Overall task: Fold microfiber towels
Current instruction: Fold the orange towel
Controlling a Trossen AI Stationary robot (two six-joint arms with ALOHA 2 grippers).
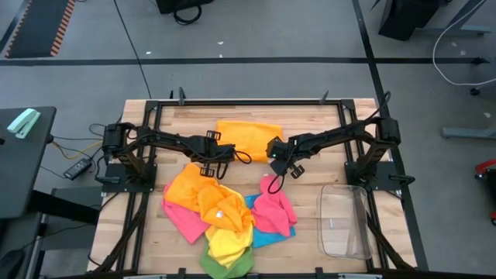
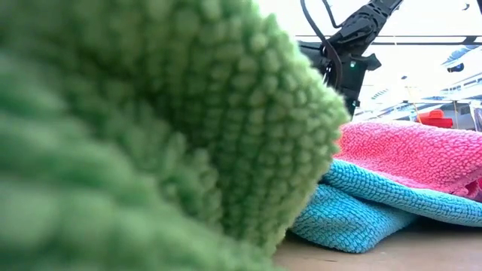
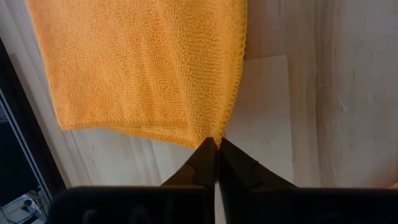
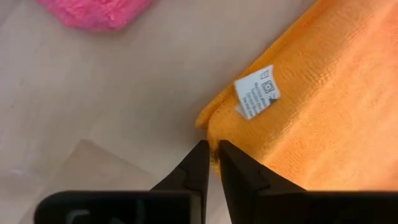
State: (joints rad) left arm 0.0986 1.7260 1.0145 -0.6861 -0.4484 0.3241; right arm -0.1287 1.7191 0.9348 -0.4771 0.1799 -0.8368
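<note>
An orange microfiber towel (image 1: 248,138) lies flat on the far middle of the wooden table (image 1: 310,128). A white care label (image 4: 256,92) sits near one of its corners. My left gripper (image 1: 225,156) is shut on the towel's near left corner. My right gripper (image 1: 272,158) is closed to a narrow gap on its near right corner. Toward the near edge lies a loose pile of towels: orange (image 1: 194,190), pink (image 1: 275,208), yellow (image 1: 229,236), blue (image 1: 263,231) and green (image 1: 225,265). In the low view the green towel (image 2: 151,128) hides both grippers. My left gripper pinches the orange towel's corner (image 3: 210,132) between its two fingertips, where the hemmed side edge meets the end edge. The fingers slant steeply down from above. More than one layer shows at that corner. The towel lies spread on the table beyond the fingers. My right gripper has the orange towel's corner (image 4: 209,127) beside the white label between its two fingertips, and a strip of the hem shows in the narrow gap. The fingers slant steeply down from above. The rest of the towel rests flat on the table.
A clear plastic bin (image 1: 345,221) stands at the near right of the table. The pile of towels fills the near middle. A black frame (image 1: 232,102) runs along the table's far edge and sides. Bare wood shows between the orange towel and the bin.
</note>
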